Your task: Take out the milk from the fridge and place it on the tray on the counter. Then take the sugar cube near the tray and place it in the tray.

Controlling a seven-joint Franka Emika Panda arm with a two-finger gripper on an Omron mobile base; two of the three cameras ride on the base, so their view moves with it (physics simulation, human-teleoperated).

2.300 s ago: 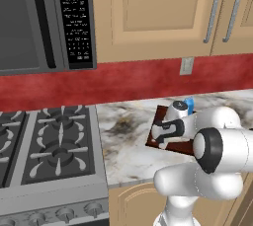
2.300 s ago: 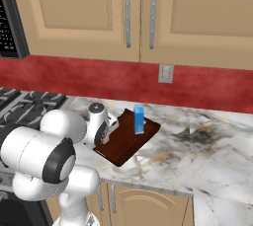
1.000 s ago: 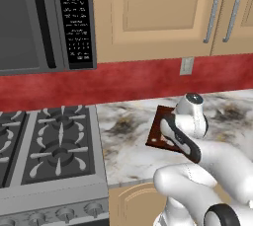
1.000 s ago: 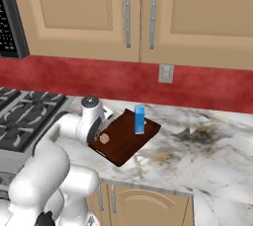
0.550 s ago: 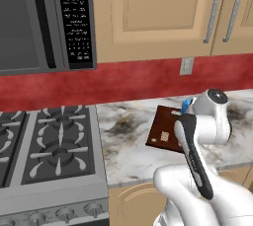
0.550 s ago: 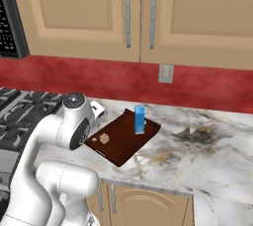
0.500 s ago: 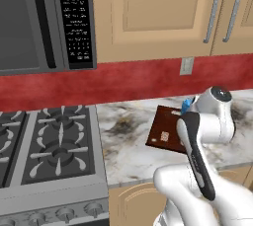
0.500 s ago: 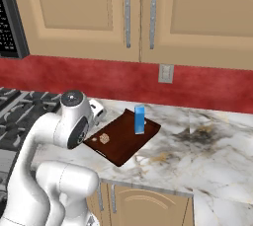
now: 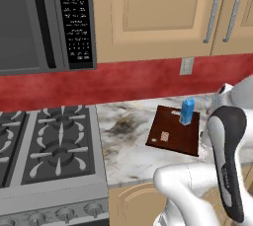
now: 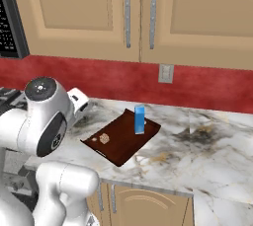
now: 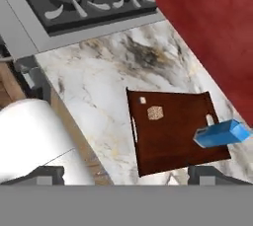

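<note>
The milk (image 9: 187, 111) stands upright on the tray (image 9: 173, 141), near the tray's far edge, toward the red backsplash (image 9: 123, 79). That spot keeps the carton well inside the board and leaves the rest of the tray free. The sugar cube (image 9: 164, 136) lies on the tray too, near its front-left corner and apart from the milk, so both things appear to be where the task wants them.

The tray lies flat on the surface (image 9: 126, 143), turned at an angle to the surface's front edge, with marbled stone bare on all sides of it. The stove (image 9: 49, 146) is to the left of the tray, well apart, and an outlet (image 10: 165, 73) sits on the backsplash behind it.

The hand (image 11: 123, 183) hangs above the tray and looks down on it, its fingers (image 11: 210, 173) spread wide with nothing between them. It touches neither the milk nor the cube. Judging by this, the placing is done and the hand is clear of the tray, so a stray move should not knock the carton over.
</note>
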